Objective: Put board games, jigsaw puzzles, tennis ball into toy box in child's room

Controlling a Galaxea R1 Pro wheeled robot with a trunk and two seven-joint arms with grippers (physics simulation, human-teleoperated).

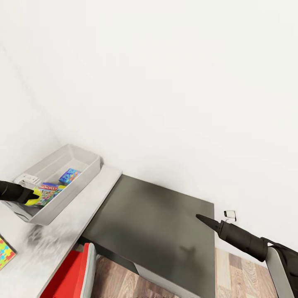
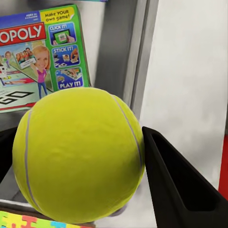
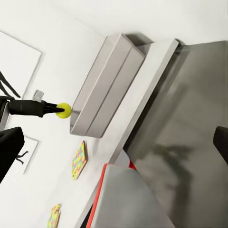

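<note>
Head view: left gripper (image 1: 31,196) clamped on the tennis ball (image 1: 34,198), poised over the near end of the toy box (image 1: 89,174) at the table's (image 1: 78,215) back edge, not yet let go. Already inside: a Monopoly box (image 1: 49,191) and a smaller blue game box (image 1: 69,176). Left to stow: two jigsaw puzzles (image 3: 79,159) on the table's wall side; right gripper (image 1: 203,219) idle over the dark corner section, spread wide in its wrist view.

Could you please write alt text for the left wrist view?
A yellow-green tennis ball sits clamped between the left gripper's black fingers, above the grey toy box, where a Monopoly board game lies.
</note>
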